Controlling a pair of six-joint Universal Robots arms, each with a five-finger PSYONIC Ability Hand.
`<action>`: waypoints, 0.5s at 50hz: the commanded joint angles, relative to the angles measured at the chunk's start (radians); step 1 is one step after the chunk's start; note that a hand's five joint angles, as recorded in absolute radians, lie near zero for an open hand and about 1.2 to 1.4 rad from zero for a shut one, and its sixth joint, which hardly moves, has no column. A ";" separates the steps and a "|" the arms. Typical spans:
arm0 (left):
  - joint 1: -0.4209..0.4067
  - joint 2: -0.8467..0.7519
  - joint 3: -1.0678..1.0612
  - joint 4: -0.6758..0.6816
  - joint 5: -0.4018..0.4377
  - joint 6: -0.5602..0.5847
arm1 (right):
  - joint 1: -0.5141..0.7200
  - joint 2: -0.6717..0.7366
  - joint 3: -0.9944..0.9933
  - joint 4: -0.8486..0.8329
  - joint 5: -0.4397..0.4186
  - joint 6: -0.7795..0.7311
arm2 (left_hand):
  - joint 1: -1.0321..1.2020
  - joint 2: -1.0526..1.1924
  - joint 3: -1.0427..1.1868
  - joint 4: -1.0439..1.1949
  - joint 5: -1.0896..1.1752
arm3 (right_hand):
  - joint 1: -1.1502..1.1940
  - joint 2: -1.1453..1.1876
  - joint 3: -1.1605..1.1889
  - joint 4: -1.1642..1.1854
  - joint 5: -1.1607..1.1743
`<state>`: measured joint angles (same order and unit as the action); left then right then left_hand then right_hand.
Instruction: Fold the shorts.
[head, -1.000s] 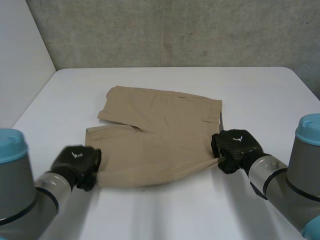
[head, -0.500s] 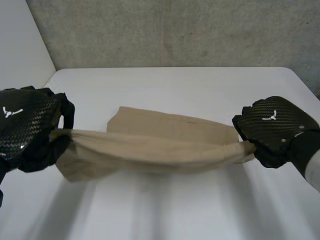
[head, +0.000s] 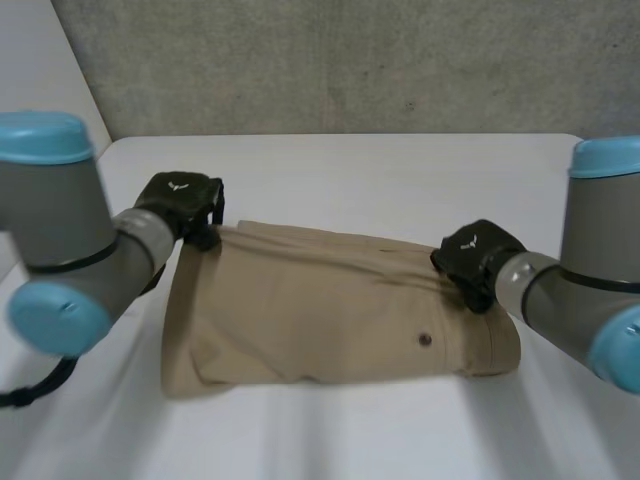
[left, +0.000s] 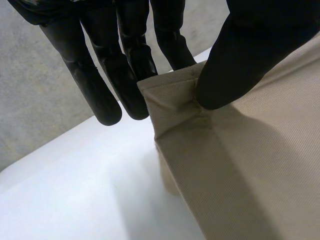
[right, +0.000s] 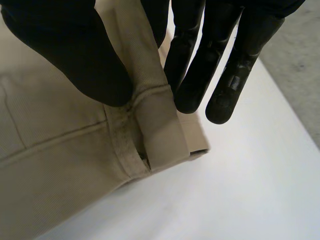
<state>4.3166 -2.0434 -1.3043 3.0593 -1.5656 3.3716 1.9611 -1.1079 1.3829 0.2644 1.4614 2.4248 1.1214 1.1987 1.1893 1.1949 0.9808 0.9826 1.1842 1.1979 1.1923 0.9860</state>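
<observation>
On the white table (head: 330, 160) between my arms lie the tan shorts (head: 320, 310), doubled into a flat band; they look light, soft and limp, best taken at corners and hems. My left hand (head: 182, 203) pinches their far left corner, and my right hand (head: 470, 258) pinches a thick seamed edge at the right. Apart from one small dark button (head: 425, 340), I see no label or readable writing.
</observation>
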 joint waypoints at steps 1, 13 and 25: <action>-0.023 -0.303 0.321 0.009 -0.053 0.139 | 0.001 0.186 -0.140 -0.183 0.057 -0.004 | 0.275 0.198 0.207 0.201 0.241 | 0.414 0.212 0.198 0.204 0.236; -0.051 -0.472 0.428 0.177 -0.056 0.193 | 0.005 0.339 -0.246 -0.356 0.056 -0.078 | 0.275 0.198 0.207 0.201 0.241 | 0.414 0.212 0.198 0.204 0.236; -0.061 -0.508 0.433 0.272 -0.051 0.202 | 0.007 0.411 -0.309 -0.369 0.068 -0.150 | -0.565 -0.643 -0.633 -0.639 -0.599 | -0.808 -1.010 -1.023 -1.018 -0.986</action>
<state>4.2636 -2.5439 -0.8613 3.3099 -1.6215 3.5683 1.9680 -0.7000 1.0791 -0.1029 1.5204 2.2929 1.1206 1.1973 1.1880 1.1949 0.9808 0.8906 1.0455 1.0646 1.0626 0.8813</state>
